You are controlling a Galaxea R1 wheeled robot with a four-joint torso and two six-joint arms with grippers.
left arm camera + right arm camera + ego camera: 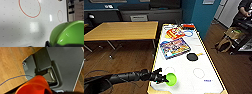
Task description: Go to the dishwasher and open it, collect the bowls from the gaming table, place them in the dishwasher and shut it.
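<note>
A bright green bowl (pixel 171 79) hangs tilted over the near left corner of the white-topped gaming table (pixel 184 72), and my left gripper (pixel 163 79) is shut on its rim. In the left wrist view the same green bowl (pixel 68 34) looms large above the perforated white top with red rings (pixel 29 8). An orange bowl (pixel 34 85) is held in my right gripper (pixel 49 91), above my grey base (pixel 65 65) and the wooden floor. A dark round flat thing (pixel 192 57) lies at mid-table. The dishwasher is out of view.
Two colourful game boxes (pixel 175 48) (pixel 175 33) lie on the far half of the gaming table. A wooden table (pixel 121 30) stands to the left. A person (pixel 245 8) and a cart with boxes (pixel 234 35) are at the far right. A blue cable (pixel 12 78) crosses the floor.
</note>
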